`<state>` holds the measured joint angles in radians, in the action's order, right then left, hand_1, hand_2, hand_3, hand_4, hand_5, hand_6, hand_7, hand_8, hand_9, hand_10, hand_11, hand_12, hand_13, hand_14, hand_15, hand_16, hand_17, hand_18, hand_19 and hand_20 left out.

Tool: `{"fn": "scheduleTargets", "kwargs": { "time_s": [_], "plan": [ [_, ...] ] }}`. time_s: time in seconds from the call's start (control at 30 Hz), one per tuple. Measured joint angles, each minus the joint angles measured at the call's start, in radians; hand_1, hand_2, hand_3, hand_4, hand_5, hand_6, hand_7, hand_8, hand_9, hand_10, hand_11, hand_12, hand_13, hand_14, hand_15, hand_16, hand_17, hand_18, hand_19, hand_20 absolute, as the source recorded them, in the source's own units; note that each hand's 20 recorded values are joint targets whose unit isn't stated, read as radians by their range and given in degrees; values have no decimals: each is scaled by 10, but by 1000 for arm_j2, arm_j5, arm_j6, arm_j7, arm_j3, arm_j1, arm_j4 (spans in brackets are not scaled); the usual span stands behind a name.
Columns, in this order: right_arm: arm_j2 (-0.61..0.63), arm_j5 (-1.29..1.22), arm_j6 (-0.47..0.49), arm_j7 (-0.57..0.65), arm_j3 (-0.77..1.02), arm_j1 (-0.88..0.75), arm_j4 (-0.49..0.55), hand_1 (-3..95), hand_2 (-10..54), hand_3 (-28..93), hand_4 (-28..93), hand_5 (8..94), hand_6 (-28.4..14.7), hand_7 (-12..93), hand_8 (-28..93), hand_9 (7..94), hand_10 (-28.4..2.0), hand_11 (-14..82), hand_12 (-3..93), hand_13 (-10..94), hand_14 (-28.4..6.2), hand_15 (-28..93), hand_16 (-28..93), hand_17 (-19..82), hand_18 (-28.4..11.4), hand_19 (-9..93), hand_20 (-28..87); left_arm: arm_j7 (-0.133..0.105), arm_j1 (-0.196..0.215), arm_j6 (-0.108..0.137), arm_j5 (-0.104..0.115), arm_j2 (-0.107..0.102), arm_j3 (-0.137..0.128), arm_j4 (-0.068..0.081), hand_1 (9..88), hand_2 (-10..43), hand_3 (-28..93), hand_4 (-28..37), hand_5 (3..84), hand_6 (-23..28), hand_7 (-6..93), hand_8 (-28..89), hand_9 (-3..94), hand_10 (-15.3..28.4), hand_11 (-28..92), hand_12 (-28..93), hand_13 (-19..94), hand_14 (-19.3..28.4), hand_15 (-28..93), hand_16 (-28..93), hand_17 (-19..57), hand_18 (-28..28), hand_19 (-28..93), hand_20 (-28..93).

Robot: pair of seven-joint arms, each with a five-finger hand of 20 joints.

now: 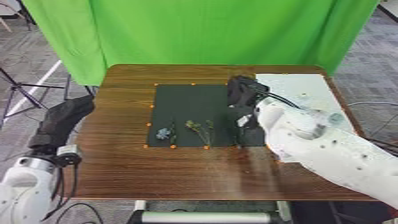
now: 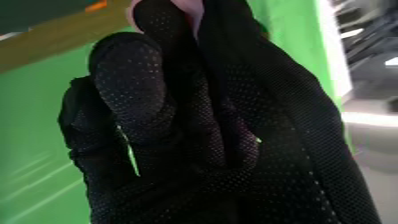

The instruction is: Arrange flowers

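- The right robot hand (image 1: pixel 242 92) pinches a pink bloom (image 2: pixel 189 7) at one o'clock on the dark mat (image 1: pixel 191 102), probably gripped firmly for placing.
- Blue flower (image 1: pixel 163 134), eight o'clock, and yellowish sprig (image 1: pixel 194 125), six, lie apart, likely for easy pickup.
- Left robot hand (image 1: pixel 69 116) waits, fingers relaxed.

Bright white glare, right wrist view.
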<state>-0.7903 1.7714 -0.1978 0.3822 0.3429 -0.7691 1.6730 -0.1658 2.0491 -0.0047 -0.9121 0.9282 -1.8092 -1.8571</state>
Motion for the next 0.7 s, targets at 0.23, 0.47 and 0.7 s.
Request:
{"fn": "scheduleTargets", "kwargs": {
  "time_s": [0.23, 0.47, 0.7],
  "plan": [
    [-209, 4, 109, -37, -113, 136, -92, 657, -95, 543, -155, 789, -17, 209, 121, 842, -116, 73, 419, 751, -90, 518, 440, 374, -222, 692, 650, 0, -14, 0, 0, -8, 8, -2, 272, -69, 600, -200, 426, 59, 132, -59, 394, 146, 150, 108, 305, 164, 118, 0, 31, 85, 50, 119],
    [-326, 15, 124, -52, -170, 199, -142, 657, -95, 542, -153, 788, -16, 211, 121, 841, -115, 72, 420, 750, -91, 521, 436, 373, -222, 692, 651, 1, -13, -2, -2, -11, 11, -12, 271, -70, 600, -200, 427, 60, 130, -58, 393, 146, 149, 109, 304, 163, 117, 0, 29, 87, 48, 119],
    [-368, 26, 142, -58, -177, 197, -188, 653, -95, 545, -154, 784, -15, 214, 119, 841, -114, 72, 419, 748, -90, 526, 430, 372, -222, 693, 652, 1, -18, -5, -3, -11, 21, -12, 270, -70, 601, -200, 427, 59, 129, -58, 394, 146, 150, 110, 304, 164, 116, 1, 27, 88, 51, 119]
  ]
}}
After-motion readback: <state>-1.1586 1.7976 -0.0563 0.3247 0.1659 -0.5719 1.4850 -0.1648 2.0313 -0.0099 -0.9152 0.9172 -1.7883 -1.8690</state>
